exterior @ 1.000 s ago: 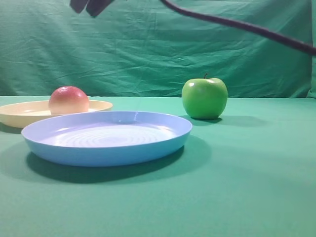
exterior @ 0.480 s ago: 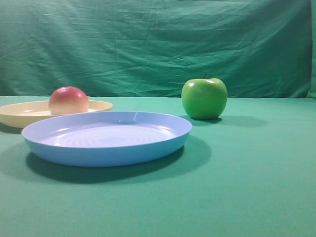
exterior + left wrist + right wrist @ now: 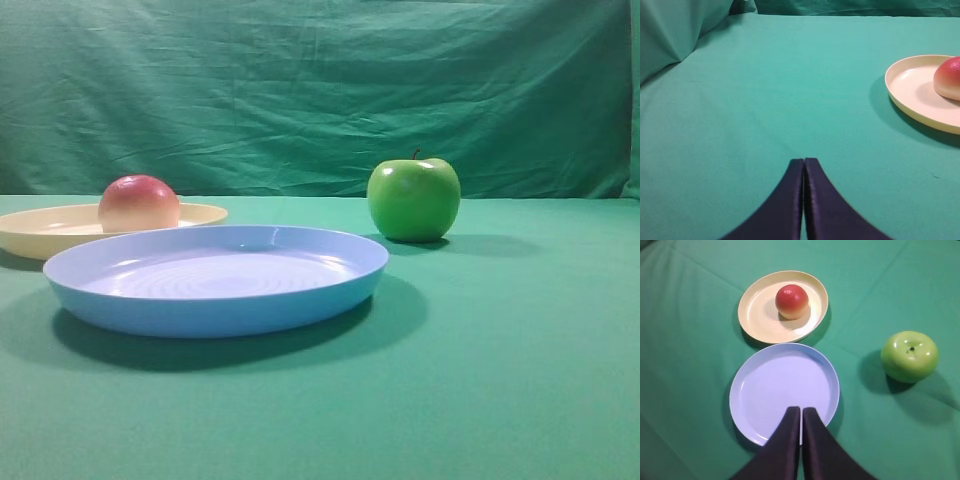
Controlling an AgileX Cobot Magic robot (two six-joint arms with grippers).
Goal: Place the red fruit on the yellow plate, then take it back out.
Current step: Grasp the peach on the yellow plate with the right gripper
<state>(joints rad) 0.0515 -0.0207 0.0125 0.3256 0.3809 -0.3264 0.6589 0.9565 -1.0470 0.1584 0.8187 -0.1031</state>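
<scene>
Both grippers are clenched on nothing: the right gripper point(image 3: 800, 412) hangs high over the blue plate point(image 3: 785, 390) with its two dark fingers pressed together, and the left gripper point(image 3: 804, 162) hovers over bare green cloth with its fingers likewise shut, empty.

A second ago a dark arm and its gripper showed along the top of the exterior high view; now that view holds only the bench and the things on it, so the arm has lifted clear. Nothing on the bench has shifted in that time.

The red fruit point(image 3: 792, 301) sits on the yellow plate point(image 3: 757, 310), a little off the plate's middle, touched by neither gripper. The yellow plate lies just behind the blue plate toward the far left of the bench point(image 3: 520, 380), their rims close together. The green apple point(image 3: 414, 198) stands apart toward the far right.

By my reading the first half of the task is done: the fruit is placed and let go. What remains is taking it back out, which would call for a gripper to open before coming down on the fruit.
</scene>
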